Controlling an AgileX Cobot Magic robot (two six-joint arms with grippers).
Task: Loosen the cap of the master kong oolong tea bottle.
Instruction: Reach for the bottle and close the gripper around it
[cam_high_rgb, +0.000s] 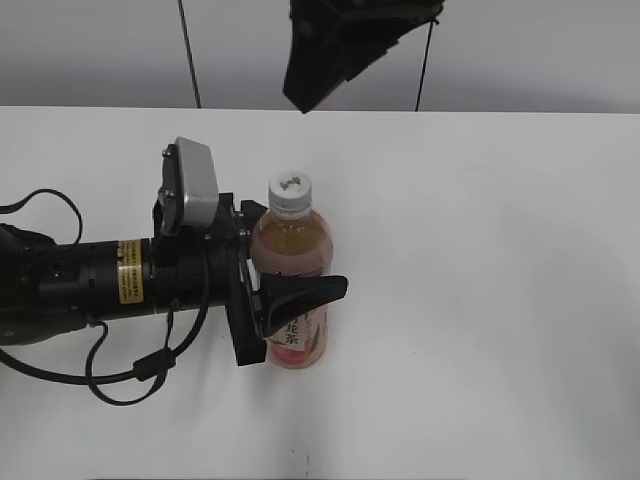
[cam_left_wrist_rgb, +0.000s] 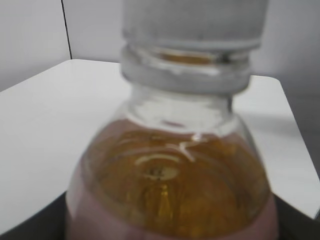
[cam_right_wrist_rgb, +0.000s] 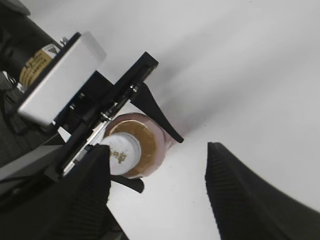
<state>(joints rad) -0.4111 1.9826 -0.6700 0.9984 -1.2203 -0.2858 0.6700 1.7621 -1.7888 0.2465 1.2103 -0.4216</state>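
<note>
The master kong oolong tea bottle (cam_high_rgb: 291, 238) stands upright on the white table, amber tea inside and a pink-and-white label low down. Its white cap (cam_high_rgb: 290, 190) is on, with a dark mark on top. My left gripper (cam_high_rgb: 300, 252) is shut on the bottle's body from the left, one finger in front and one behind. The left wrist view shows the bottle's shoulder (cam_left_wrist_rgb: 170, 190) and cap (cam_left_wrist_rgb: 195, 20) up close. My right gripper (cam_high_rgb: 345, 45) hangs open well above the bottle. In its view the open fingers (cam_right_wrist_rgb: 165, 200) frame the cap (cam_right_wrist_rgb: 120, 155) and bottle (cam_right_wrist_rgb: 150, 135) far below.
The white table (cam_high_rgb: 480, 300) spreads to the right and front of the bottle. The left arm's black cable (cam_high_rgb: 120, 385) loops on the table at the lower left. Thin black cables (cam_high_rgb: 190, 50) run down the grey wall behind.
</note>
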